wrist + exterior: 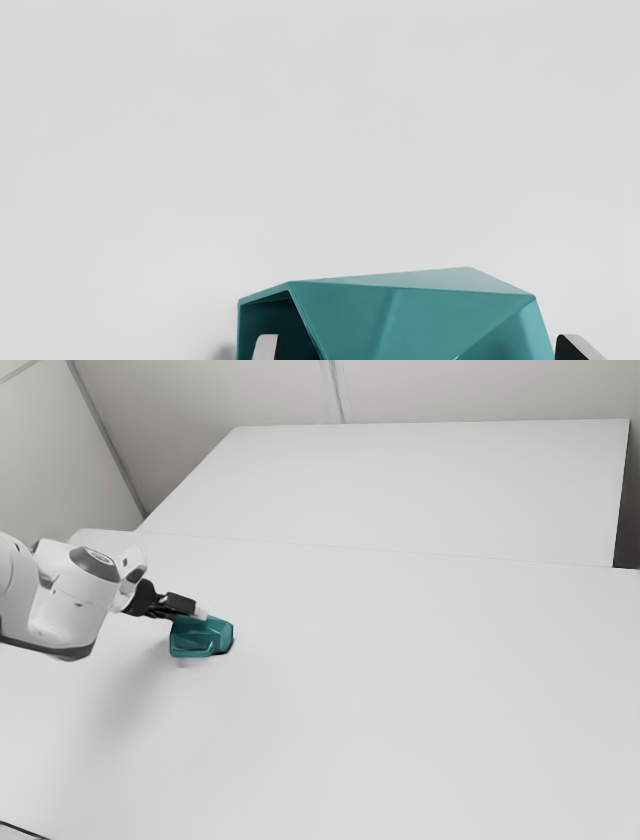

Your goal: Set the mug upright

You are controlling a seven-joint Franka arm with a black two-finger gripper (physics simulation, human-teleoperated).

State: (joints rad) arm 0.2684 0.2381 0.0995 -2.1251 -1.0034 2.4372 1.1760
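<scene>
The mug (203,644) is lying on its side on the white table (400,710), so it is not standing up. It is wearing a blue-green color, and its sides are making flat shapes with pointy corners. Its dark open mouth is facing sideways.

Right at the mug, the gripper (200,614) is reaching in. Its two fingers (267,347) are standing wide apart. One finger is showing in front of the mug's dark mouth, and I am not able to tell if it is poking inside. The other finger is standing just beside the mug's closed end. The fingers are not squeezing the mug between them.

Next to the mug, toward the exterior view's left, the big white arm (75,600) is holding the black gripper out. A soft gray shadow (135,695) is spreading on the table near the mug, on the side closer to the exterior camera.

Well apart from the mug, a thin dark line (22,829) is running across the exterior view's bottom left corner. Far behind the mug, another flat white top (420,485) is stretching out. Farthest from the mug, a pale wall (470,390) is standing, and a thin gray strip (336,390) is running up it.
</scene>
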